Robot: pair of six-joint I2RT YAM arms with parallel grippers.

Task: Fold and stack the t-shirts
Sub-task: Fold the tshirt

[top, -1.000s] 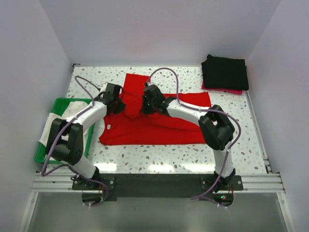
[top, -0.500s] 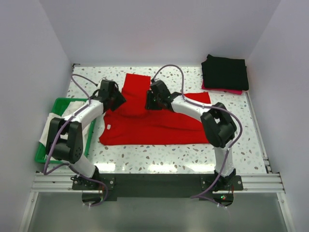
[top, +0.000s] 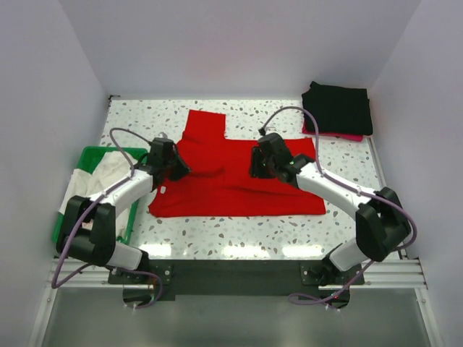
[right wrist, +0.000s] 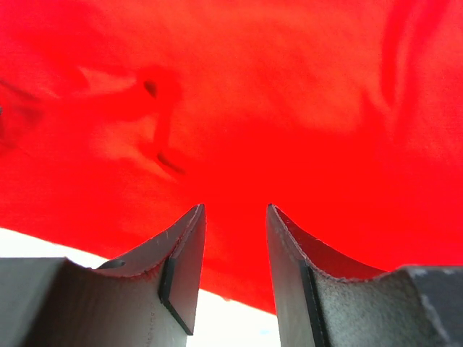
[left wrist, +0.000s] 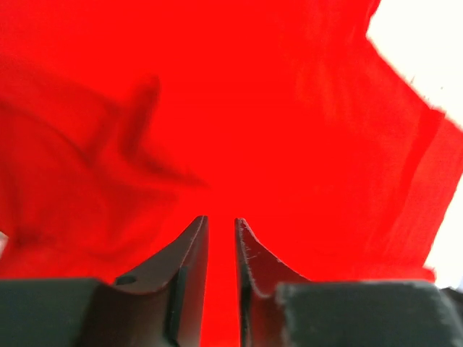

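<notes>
The bright red t-shirt lies spread across the middle of the table, with a flap reaching toward the back. My left gripper is low over its left part. In the left wrist view the jaws stand a narrow gap apart, with red cloth below and nothing pinched. My right gripper is over the shirt's right-middle. In the right wrist view it is open and empty above the red cloth. Black folded shirts are stacked at the back right. A white shirt lies in the basket.
The green plastic basket stands at the left table edge beside my left arm. A pink cloth edge shows under the black stack. White walls close in the table on the left, back and right.
Both grippers have moved toward the near side, the right one also to the right. The red cloth that was bunched between them now lies flatter.
</notes>
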